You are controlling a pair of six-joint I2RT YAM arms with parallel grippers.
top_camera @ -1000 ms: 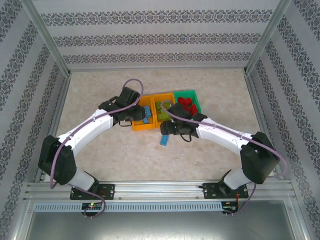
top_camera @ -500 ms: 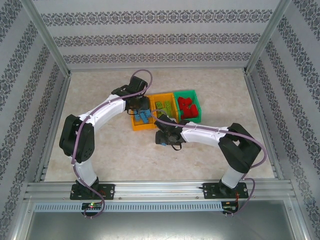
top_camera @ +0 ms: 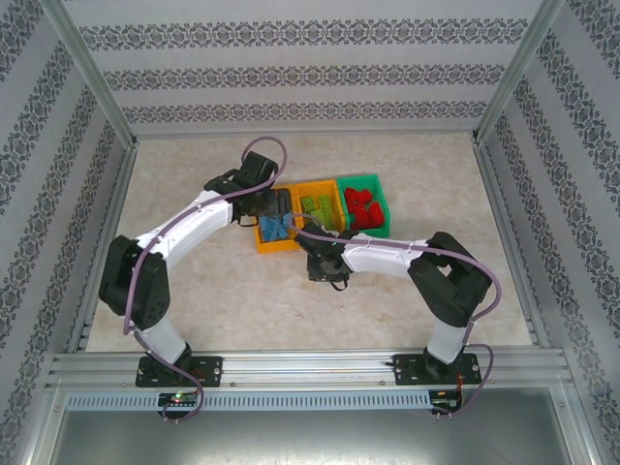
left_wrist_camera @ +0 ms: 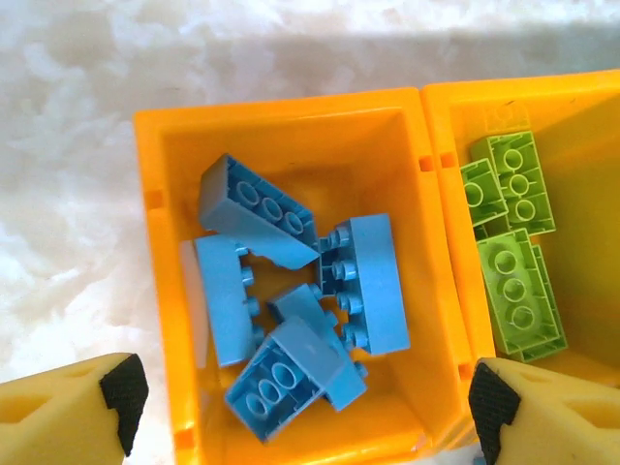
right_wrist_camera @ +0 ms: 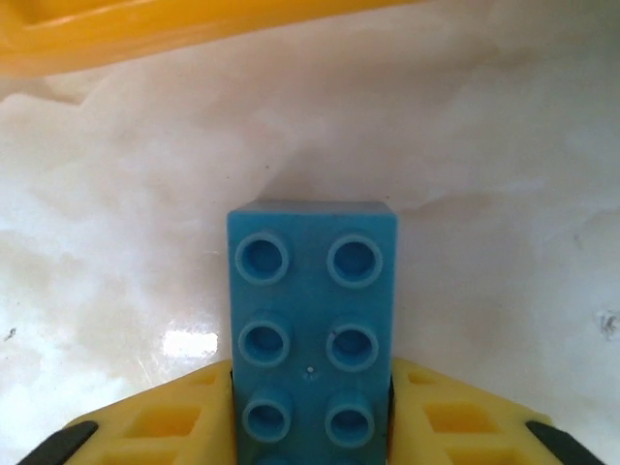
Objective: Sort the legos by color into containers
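The right gripper [right_wrist_camera: 310, 407] has its two yellow foam pads [right_wrist_camera: 170, 426] pressed against both long sides of a lone blue brick [right_wrist_camera: 310, 291], clamping it near its close end, on the pale, marbled table [right_wrist_camera: 504, 242] just in front of the row of containers. The brick lies studs up, a two-by-four block of glossy hard plastic with square edges. Its long axis runs straight out from between the fingers toward an orange wall ahead; whether it has left the surface cannot be told. The left orange bin [left_wrist_camera: 155, 291], where a loose heap of blue bricks [left_wrist_camera: 368, 281] lies at all angles, sits beyond the brick and to the left in the overhead view, so the carry looks like a short lift up and over the near wall. The left gripper [left_wrist_camera: 305, 399] hangs directly above that bin with its pads spread wide and nothing between them, and seems likely to crowd the drop. The right arm is plainly the nearer one to the stray brick. Lime green bricks [left_wrist_camera: 513, 291] lie flat in the middle orange bin [left_wrist_camera: 581, 145], and red bricks [top_camera: 361, 205] fill the green bin [top_camera: 371, 181] at the row's right end. All three bins are thin-walled, smooth moulded plastic.
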